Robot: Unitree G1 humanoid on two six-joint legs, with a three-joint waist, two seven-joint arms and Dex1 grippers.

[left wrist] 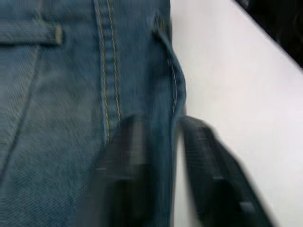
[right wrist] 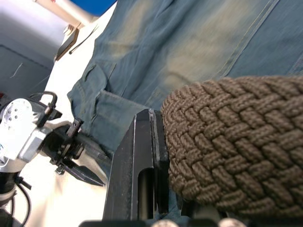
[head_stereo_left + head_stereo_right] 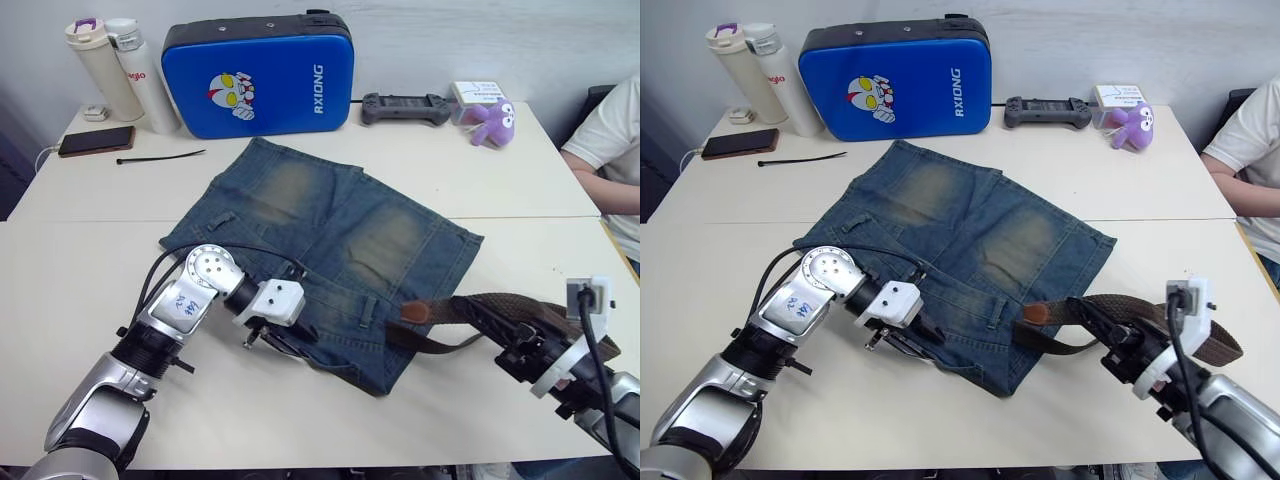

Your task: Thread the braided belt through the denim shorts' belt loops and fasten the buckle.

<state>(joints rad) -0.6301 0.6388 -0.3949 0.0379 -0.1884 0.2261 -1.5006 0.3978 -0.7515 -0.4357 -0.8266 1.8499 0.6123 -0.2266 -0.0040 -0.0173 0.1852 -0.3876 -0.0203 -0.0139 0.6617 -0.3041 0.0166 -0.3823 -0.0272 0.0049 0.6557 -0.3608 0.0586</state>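
even bright indoor light, soft shadows, left wrist view blurred.

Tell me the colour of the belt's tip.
The braided belt ends in a reddish-brown tip; clearest in left eye view.

I see a glossy blue padded case with cartoon print [image 3: 258,76] upright at the far edge of the white table [image 3: 300,420], two white bottles [image 3: 125,75] to its left, dark phone [image 3: 96,141] and thin black cable tie [image 3: 160,157] nearby, grey game controller [image 3: 405,108], purple plush toy [image 3: 493,122], and a person's white sleeve [image 3: 612,125] far right.
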